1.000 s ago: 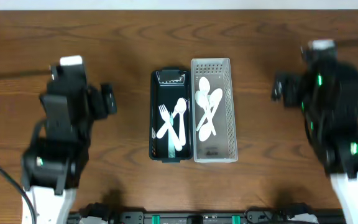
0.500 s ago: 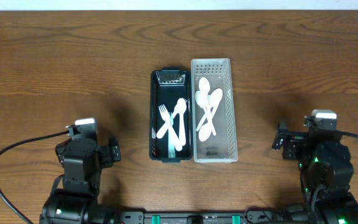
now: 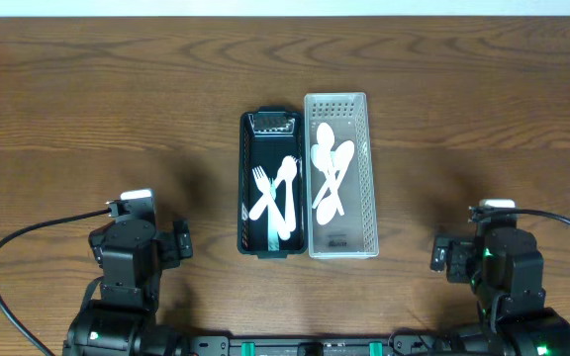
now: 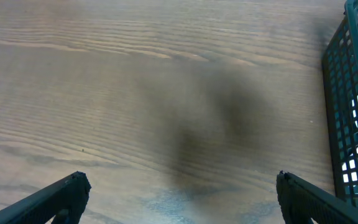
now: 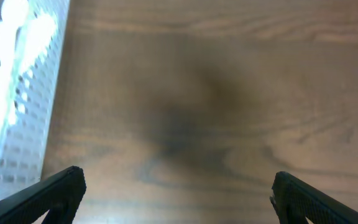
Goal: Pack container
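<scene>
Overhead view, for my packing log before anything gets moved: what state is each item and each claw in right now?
black basket: upright, open-topped, holding forks, side against the white basket
white basket: upright, open-topped, holding spoons
forks: lying crossed inside the black basket
spoons: lying crossed inside the white basket
left claw: open, empty
right claw: open, empty

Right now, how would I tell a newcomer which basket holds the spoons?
At the middle of the brown wooden table, two long narrow plastic baskets sit side by side. Take the white perforated plastic basket, the one nearer the right arm, with white plastic spoons inside. Its neighbour, the black mesh plastic basket, holds white plastic forks instead.
</scene>
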`<state>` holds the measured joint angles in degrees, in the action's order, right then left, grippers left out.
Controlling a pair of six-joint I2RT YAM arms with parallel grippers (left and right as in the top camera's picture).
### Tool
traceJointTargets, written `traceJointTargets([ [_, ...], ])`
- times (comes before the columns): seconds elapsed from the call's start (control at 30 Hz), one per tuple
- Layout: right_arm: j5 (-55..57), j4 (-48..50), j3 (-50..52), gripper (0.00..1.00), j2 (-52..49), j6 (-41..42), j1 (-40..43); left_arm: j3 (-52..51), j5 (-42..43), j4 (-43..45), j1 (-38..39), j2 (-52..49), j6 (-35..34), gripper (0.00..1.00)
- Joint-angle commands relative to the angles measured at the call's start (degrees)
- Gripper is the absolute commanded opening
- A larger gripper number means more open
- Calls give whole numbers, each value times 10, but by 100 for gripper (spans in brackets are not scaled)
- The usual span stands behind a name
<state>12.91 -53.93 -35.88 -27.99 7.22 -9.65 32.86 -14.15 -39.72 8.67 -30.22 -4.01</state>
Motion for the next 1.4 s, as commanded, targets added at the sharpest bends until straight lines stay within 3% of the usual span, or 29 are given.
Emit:
traceJointTargets([
  [0.0,6,-14,2,99,2,9,2,-2,-7,-1,-3,-1,10,98],
  [0.27,5,-42,2,99,28,9,11,-2,-7,-1,-3,-1,10,98],
  [0.53,-29,-17,37,99,219,8,38,-2,-7,-1,-3,-1,10,98],
  [0.67,-30,71,111,99,277,3,49,-2,-7,-1,-3,-1,10,98],
  [0.97,-43,440,304,99,273,-57,48,-2,-7,-1,-3,-1,10,98],
  [1.1,-57,491,351,99,277,-58,47,-2,-7,-1,-3,-1,10,98],
  [1.37,-73,495,352,99,277,-79,47,-2,-7,-1,-3,-1,10,98],
])
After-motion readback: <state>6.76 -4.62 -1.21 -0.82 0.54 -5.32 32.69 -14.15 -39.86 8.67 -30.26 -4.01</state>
